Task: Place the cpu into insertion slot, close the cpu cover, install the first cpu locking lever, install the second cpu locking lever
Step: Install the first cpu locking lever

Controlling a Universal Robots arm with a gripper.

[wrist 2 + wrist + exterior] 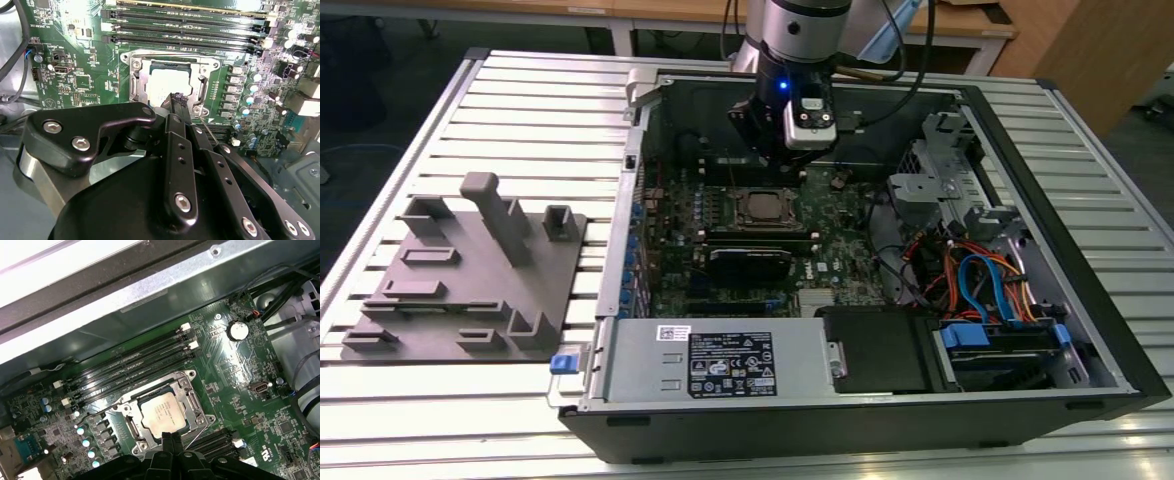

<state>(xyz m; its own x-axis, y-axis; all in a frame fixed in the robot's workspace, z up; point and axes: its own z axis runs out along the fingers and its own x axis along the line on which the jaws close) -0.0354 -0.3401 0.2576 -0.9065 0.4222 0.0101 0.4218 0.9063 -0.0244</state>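
Down inside the open computer case [854, 440], over the green motherboard [834, 215], the gripper [177, 100] hangs tip-down right at the edge of the insertion slot [170, 65]. The jaws look pinched together in both wrist views, with just a thin seam between them and nothing I can make out in there, so I'd call them clenched on air. The cpu [161, 415] sits flat in the slot, silver top up, and the cpu cover [170, 54] looks to be lying down around it, so those two steps seem done to me. What matters is the locking lever [199, 432], a thin wire slanting off the socket corner. It passes just beside the fingertips [175, 442], though I can't tell if it's touching them. Its long axis runs roughly along the socket side nearest the gripper and seems to angle up off the board, so my guess is it isn't latched yet. In the first wrist view the cpu lies just ahead of the tips, toward the memory slots [130, 365]. I can't tell how the other lever stands.
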